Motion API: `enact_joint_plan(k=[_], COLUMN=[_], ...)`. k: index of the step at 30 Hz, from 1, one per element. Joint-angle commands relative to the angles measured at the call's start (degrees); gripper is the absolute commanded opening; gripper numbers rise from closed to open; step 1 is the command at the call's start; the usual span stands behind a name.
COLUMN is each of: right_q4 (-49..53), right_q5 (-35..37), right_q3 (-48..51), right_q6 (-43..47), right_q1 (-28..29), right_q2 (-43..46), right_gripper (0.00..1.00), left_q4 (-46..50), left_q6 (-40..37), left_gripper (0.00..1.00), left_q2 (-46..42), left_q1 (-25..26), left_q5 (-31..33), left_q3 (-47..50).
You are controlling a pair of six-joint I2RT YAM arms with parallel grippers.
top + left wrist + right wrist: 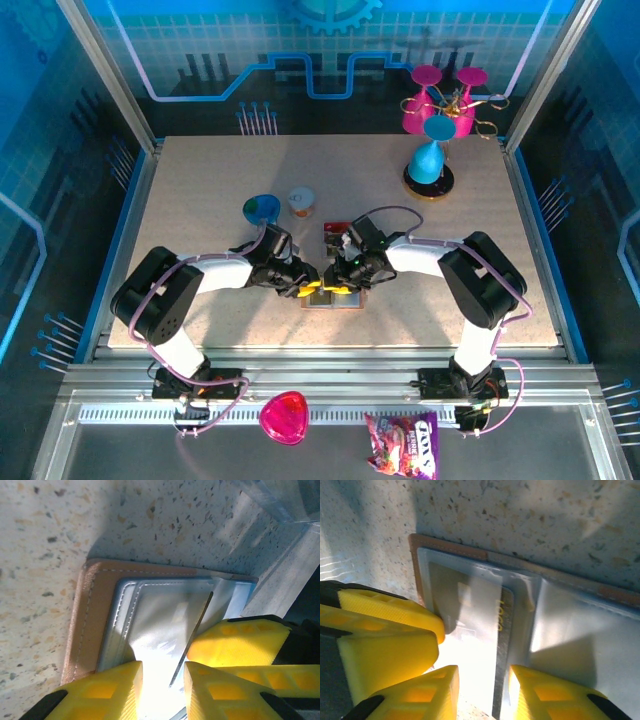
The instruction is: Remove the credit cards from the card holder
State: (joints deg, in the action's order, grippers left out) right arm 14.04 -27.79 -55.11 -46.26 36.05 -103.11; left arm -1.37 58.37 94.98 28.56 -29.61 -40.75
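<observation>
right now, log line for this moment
tan leather bifold card holder: open on table | left fingers, right fingers: parted astride thin dark card edge

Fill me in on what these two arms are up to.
Both arms are on the open card holder on the table. The left gripper and right gripper come at it from opposite sides, jaws slightly apart, each straddling a thin edge in the lining. What looks like a card sits in a pocket.

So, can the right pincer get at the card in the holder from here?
Probably yes: the right pincer sits low over the open card holder, fingers straddling the dark card along its raised edge, with nothing in between.
</observation>
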Motion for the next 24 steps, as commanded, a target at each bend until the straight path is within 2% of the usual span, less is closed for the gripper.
enact_joint_plan(k=[1, 8, 12, 15, 18, 24], right_q4=[4.3, 5.3, 4.0, 2.0, -0.2, -1.6], right_q5=[2.6, 2.9, 1.8, 0.2, -1.8, -3.1], right_q3=[-1.5, -1.8, -1.8, -1.5, -1.2, -1.2], right_q6=[2.1, 2.3, 1.6, 0.7, -0.4, -0.9], right_q1=[0.8, 0.8, 0.8, 0.8, 0.9, 0.9], right_q2=[0.3, 1.9, 2.6, 2.4, 1.8, 0.3], right_gripper=[0.32, 0.31, 0.31, 0.30, 0.30, 0.30], left_q4=[3.1, 3.3, 4.8, 5.6, 6.2, 5.6], left_q6=[-1.0, -0.7, -1.0, -1.0, -1.3, -1.8], left_gripper=[0.28, 0.29, 0.37, 0.37, 0.33, 0.20], left_q2=[-0.7, -2.0, -4.2, -4.8, -4.6, -2.7], left_q1=[-0.3, -0.3, -0.3, -0.3, -0.3, -0.3], left_q5=[0.6, 0.8, 2.4, 2.9, 3.1, 3.0], left_q3=[-0.6, -0.5, -0.7, -0.6, -0.2, 0.7])
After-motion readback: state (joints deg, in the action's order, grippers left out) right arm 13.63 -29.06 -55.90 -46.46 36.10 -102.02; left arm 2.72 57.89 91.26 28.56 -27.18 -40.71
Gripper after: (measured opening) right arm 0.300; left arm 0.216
